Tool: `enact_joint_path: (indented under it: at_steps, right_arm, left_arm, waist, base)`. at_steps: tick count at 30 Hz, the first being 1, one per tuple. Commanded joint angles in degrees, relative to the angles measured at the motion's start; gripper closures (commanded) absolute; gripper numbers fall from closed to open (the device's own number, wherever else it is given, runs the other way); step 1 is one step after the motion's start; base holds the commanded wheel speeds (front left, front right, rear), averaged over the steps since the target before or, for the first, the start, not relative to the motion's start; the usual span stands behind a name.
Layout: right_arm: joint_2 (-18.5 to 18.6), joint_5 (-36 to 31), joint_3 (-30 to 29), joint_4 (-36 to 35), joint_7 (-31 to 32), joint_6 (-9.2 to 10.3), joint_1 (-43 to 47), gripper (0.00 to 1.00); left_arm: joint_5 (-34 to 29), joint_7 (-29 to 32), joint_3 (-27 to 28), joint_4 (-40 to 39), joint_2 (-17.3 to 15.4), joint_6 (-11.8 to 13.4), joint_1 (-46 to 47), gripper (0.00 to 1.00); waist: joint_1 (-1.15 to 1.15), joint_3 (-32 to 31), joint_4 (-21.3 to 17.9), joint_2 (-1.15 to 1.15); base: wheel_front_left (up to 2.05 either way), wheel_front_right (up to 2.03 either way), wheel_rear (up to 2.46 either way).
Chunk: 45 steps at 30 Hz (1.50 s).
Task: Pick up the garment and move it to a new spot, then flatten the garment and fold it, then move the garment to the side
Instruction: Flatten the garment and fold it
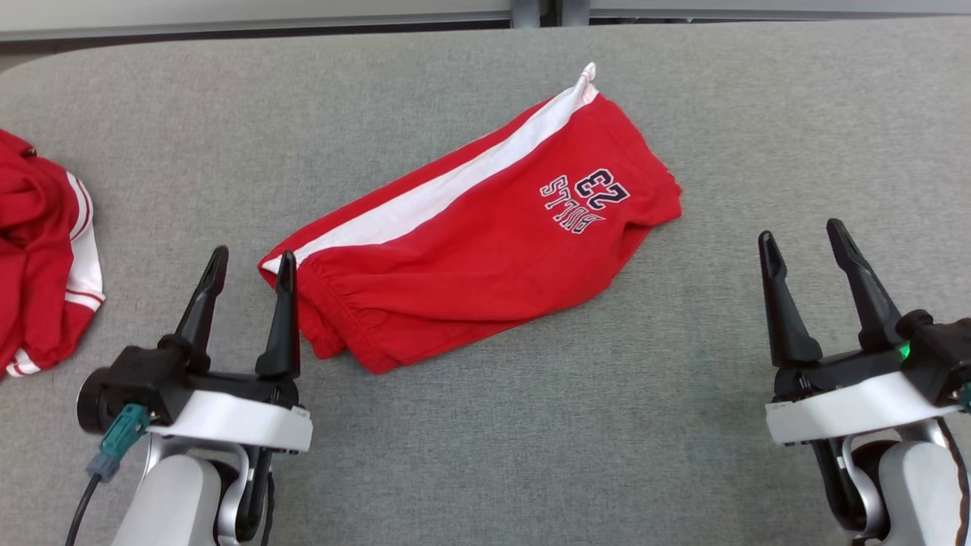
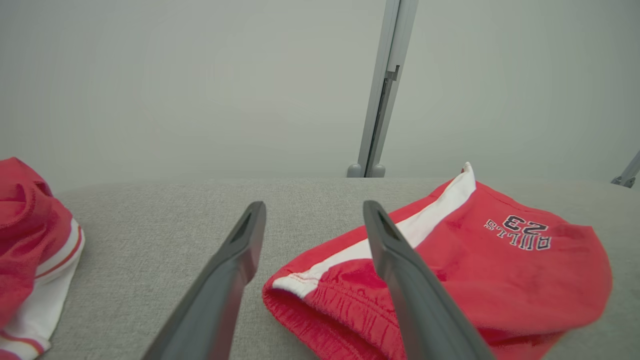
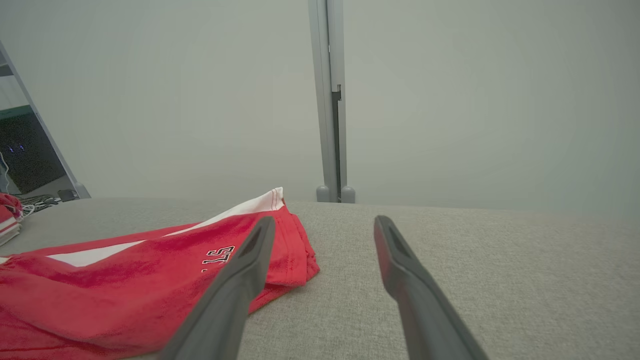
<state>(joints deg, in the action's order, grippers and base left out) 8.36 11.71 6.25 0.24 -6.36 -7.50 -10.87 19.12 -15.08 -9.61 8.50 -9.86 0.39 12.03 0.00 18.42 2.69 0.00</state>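
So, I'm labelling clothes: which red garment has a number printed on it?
The red shorts in the middle, with the white side stripe; the crumpled red garment at the left edge shows none.

It looked like a robotics lab or test booth. A broad worktable covered in grey woven fabric (image 1: 485, 455) stood against plain pale grey partition panels (image 3: 475, 100) joined by an upright grey metal post (image 3: 330, 100). Loose cables (image 3: 42, 200) lay beside dark equipment (image 3: 20, 160) past the panel's edge.

Shorts (image 1: 485, 250) corner behind left fingers (image 1: 285, 318)
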Motion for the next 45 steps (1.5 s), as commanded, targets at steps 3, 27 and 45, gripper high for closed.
enact_joint_path:
  at_steps: [3, 27, 45]
  right_arm:
    - [1.65, -0.05, -0.25, 1.25, 1.26, 0.02, -3.08, 0.00]
    - [3.28, 9.38, 10.92, 31.95, 3.57, 0.02, -22.95, 1.00]
    - [-1.78, 15.16, -0.01, 28.62, -7.95, 0.07, -0.01, 1.00]
  left_arm:
    - [-0.29, -0.09, -0.42, -0.92, 0.62, -0.40, 2.62, 0.00]
    - [-3.06, -0.09, 1.21, -0.64, 4.38, -3.99, 7.59, 0.00]
    - [-3.39, 0.41, 1.81, 1.01, 3.82, -4.08, 0.06, 0.00]
  waist:
    - [0.00, 2.56, 2.04, 0.00]
    - [0.00, 7.81, 4.66, 0.00]
    - [0.00, -2.06, -1.03, 0.00]
  base:
    - [0.00, 0.00, 0.00]
    - [0.00, 0.00, 0.00]
    - [0.00, 0.00, 0.00]
